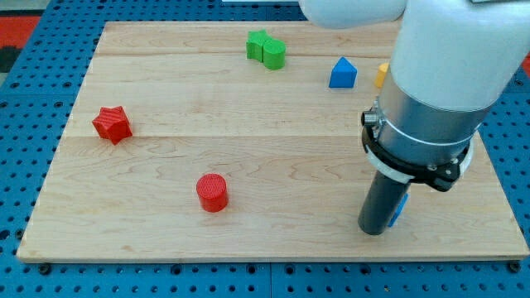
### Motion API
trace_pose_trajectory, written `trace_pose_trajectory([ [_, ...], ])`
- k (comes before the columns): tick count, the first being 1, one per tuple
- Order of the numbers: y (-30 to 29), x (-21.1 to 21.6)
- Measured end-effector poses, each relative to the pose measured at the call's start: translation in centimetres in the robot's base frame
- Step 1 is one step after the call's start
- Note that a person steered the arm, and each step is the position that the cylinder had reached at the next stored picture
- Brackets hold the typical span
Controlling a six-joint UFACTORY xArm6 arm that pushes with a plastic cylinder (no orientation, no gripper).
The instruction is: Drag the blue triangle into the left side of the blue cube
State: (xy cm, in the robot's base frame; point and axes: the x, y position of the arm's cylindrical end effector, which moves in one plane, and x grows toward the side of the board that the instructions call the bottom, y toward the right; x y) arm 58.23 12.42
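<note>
The blue triangle [342,74] sits near the view's top, right of centre, on the wooden board [248,165]. A second blue block [401,207] shows only as a thin sliver behind the right side of my rod, low on the view's right; its shape cannot be made out. My tip [374,233] rests on the board close beside that sliver, on its left. The tip is far below the blue triangle and a little to its right. The arm's large grey body hides the board's upper right.
Two green blocks [266,48] touch each other at the view's top centre. A yellow block [381,75] peeks out right of the blue triangle, partly hidden by the arm. A red star [112,124] lies at the left; a red cylinder [213,192] lies bottom centre.
</note>
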Motion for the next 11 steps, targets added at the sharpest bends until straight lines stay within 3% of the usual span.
trace_pose_trajectory([
  [5, -0.9, -4.1],
  [11, 3.5, -4.1],
])
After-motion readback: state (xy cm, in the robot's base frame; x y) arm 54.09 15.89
